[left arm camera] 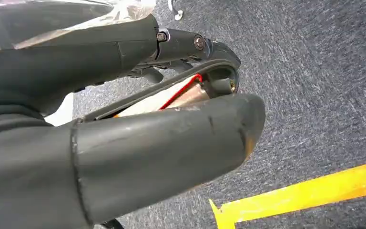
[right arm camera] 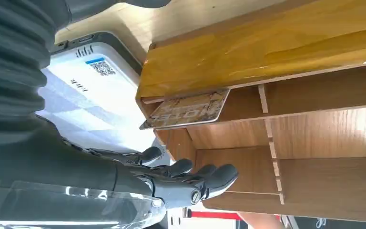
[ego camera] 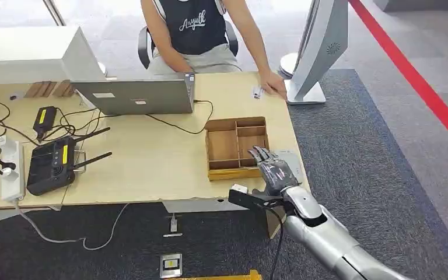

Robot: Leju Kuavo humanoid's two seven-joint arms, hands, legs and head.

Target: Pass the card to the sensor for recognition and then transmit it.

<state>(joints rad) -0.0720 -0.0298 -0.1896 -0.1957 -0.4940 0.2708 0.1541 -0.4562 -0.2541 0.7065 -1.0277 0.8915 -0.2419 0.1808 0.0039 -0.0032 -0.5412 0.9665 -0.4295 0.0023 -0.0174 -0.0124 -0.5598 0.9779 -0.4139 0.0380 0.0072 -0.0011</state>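
The card (right arm camera: 188, 109) lies tilted inside the wooden tray (ego camera: 221, 146), one long edge propped against the tray's near wall and its printed face turned up, in the compartment nearest the white sensor (right arm camera: 88, 102); nothing holds it. In the head view the card itself is hidden behind the right hand (ego camera: 274, 169), which hovers over the tray's near right corner with its fingers (right arm camera: 205, 176) straight, slightly apart and empty, palm down, the fingertips reaching just over the tray's rim. The sensor, a flat white box with a printed code on top, sits on the bench (ego camera: 151, 157) just beside the tray, on the side toward the bench's right edge, and lies partly under the hand. The tray is split by thin partitions into several open compartments. Beyond the tray, at the far right corner of the bench, a person's hand (ego camera: 275, 85) rests next to a small white tag (ego camera: 258, 92), close to the foot of a white stand (ego camera: 315, 52). Left of the tray an open laptop (ego camera: 134, 96) stands, and further left lie a black controller with antennas (ego camera: 55, 163), tangled cables and a white power strip (ego camera: 10, 169). The left hand (left arm camera: 124, 143) hangs above grey carpet near a yellow floor strip (left arm camera: 305, 193); whether its fingers are spread or curled I cannot tell.
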